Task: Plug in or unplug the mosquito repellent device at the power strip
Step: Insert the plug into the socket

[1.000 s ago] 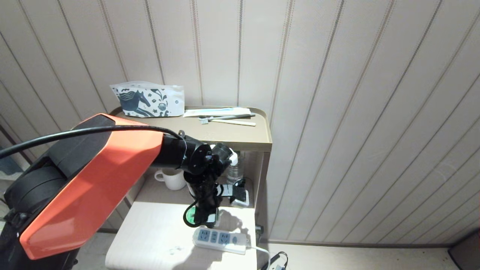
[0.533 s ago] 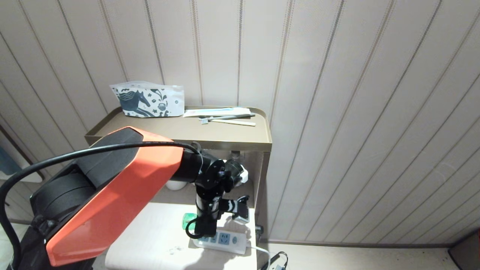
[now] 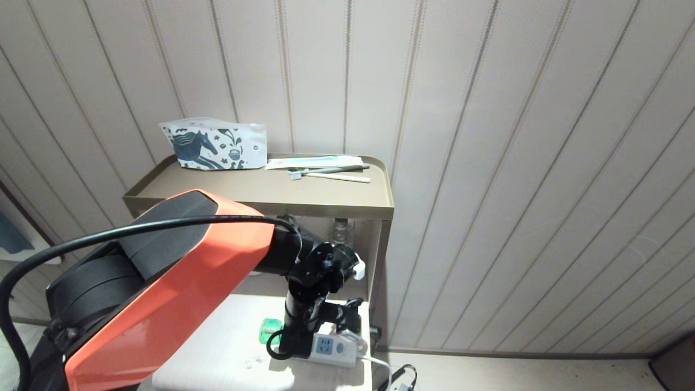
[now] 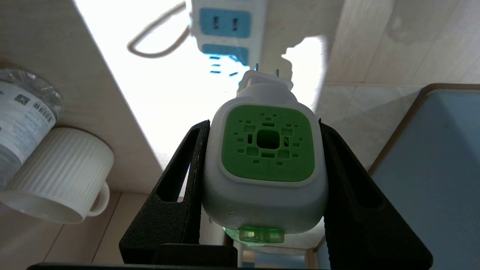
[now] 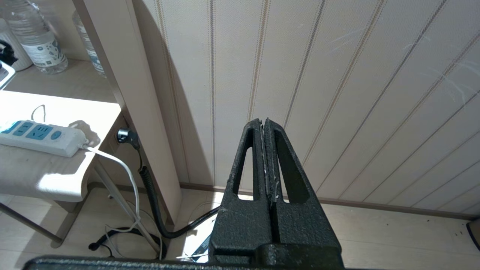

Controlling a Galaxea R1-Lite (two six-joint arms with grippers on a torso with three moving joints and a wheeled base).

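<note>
Presently, notes as the scene stood:
Left gripper (image 4: 264, 165): jaws half-closed on the mosquito repellent device (image 4: 266, 161), one pad on each white flank of the head, over the stool's right front corner.
Device: prongs (image 4: 267, 70) aimed at the power strip (image 4: 225, 26), just short of a blue socket face; not yet seated.
Power strip: lay along the stool's front edge, cord off the right end.
Handling: looked light, hard, smooth plastic; likely slippery. Flanks seemed the best hold; the green bottle (image 3: 267, 330) looked the weaker part.
Strip: loose, might slide under a push.
Right gripper (image 5: 265, 157): jaws pressed together, empty, parked beside the wall.
Writing: water bottle (image 4: 22, 112) label print too small to read; none on device.
</note>
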